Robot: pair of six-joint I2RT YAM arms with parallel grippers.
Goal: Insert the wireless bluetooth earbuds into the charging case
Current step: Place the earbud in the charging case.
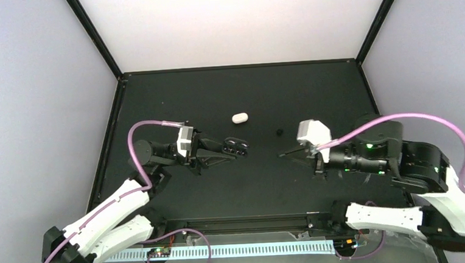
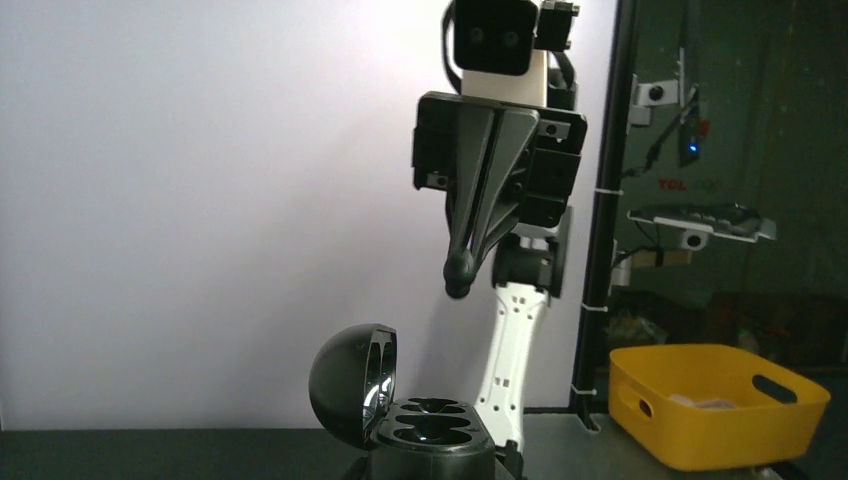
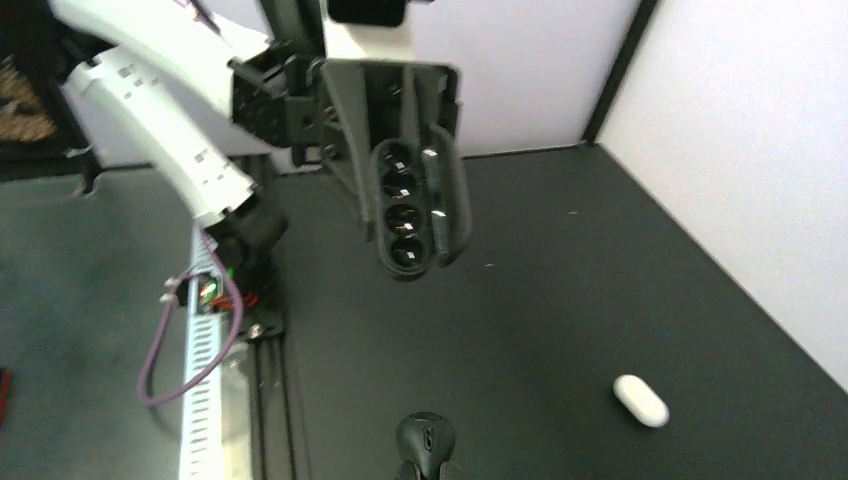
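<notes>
Black matte tabletop (image 1: pixel 228 95) enclosed by pale walls, shown from above and from both wrists. At left, the left gripper (image 1: pixel 219 150) is closed on a glossy black plastic charging case (image 1: pixel 236 145). Its domed lid (image 2: pixel 352 385) is hinged open, and no bud is visible in its dark wells. Beyond the case lies a white oval capsule-shaped object (image 1: pixel 239 117). Further right is a tiny black speck (image 1: pixel 279 131), possibly another bud but too small to tell. At right, the right gripper (image 1: pixel 287 154) is pinched shut on a small rounded glossy black earbud (image 2: pixel 459 276). It holds the bud at the very fingertips, apart from the case and facing it.

Likely faults:
- The bud, gripped by so little, may twist or slip out as it meets a well rim.
- A bud presented in the wrong orientation would sit proud rather than seat.
- Pressure on the case may tilt it within the left gripper's hold.

Bud appearance: dark, smooth, far smaller than a finger, and hard to distinguish against the black case and table.
</notes>
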